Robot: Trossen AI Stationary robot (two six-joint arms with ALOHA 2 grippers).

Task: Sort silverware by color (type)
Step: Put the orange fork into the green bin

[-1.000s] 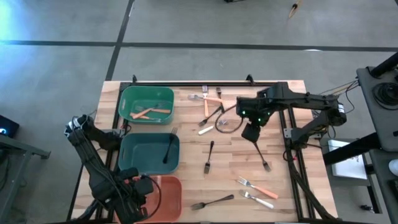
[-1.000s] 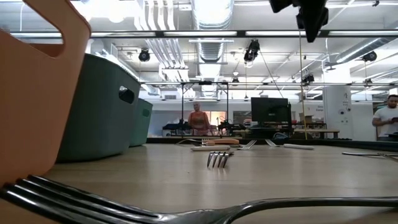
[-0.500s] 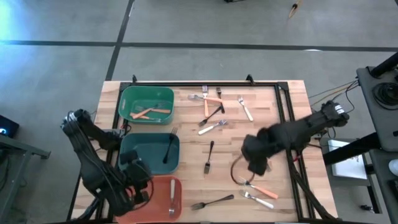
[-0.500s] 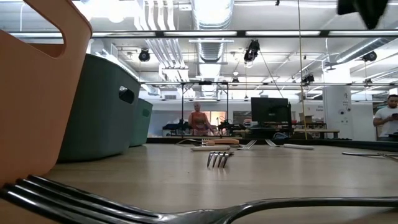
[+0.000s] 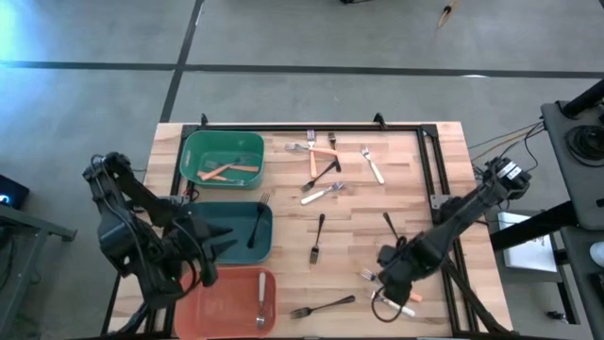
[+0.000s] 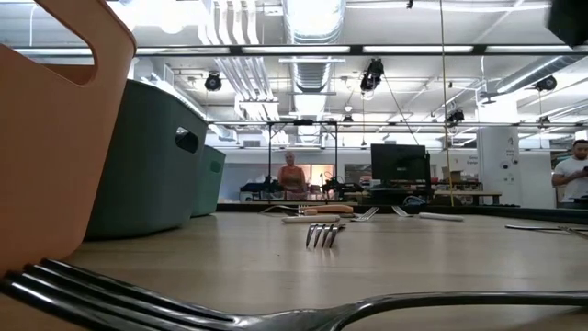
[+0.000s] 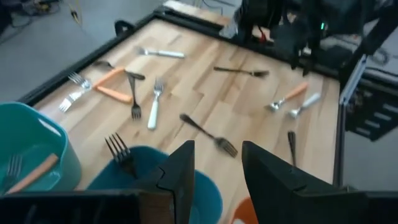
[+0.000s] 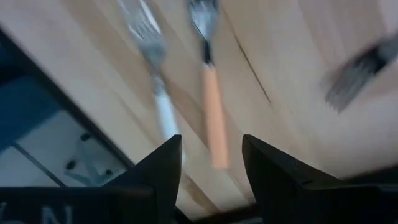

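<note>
1. Right gripper [image 8: 208, 155] hangs low over the near right part of the table [image 5: 415, 203], its fingers spread with nothing between them, directly above an orange-handled fork [image 8: 210, 118] and a white-handled fork [image 8: 160, 93] lying side by side.
2. Left gripper [image 7: 217, 168] sits above the teal bin [image 5: 226, 231], fingers parted and empty.
3. Silverware is small forks with metal tines and orange, black or white handles: orange ones lie in the green bin [image 5: 222, 159], a black fork [image 5: 258, 224] in the teal bin, a white fork [image 5: 261, 300] in the salmon bin [image 5: 226, 302], and the rest are scattered over the wood.
4. From above, the right arm covers part of the two forks under it; the right wrist view is smeared, so tine detail is lost.
5. Half a second ago the right gripper was farther up the table; it has dropped toward the near edge. The left arm has pulled back from the salmon bin.
</note>
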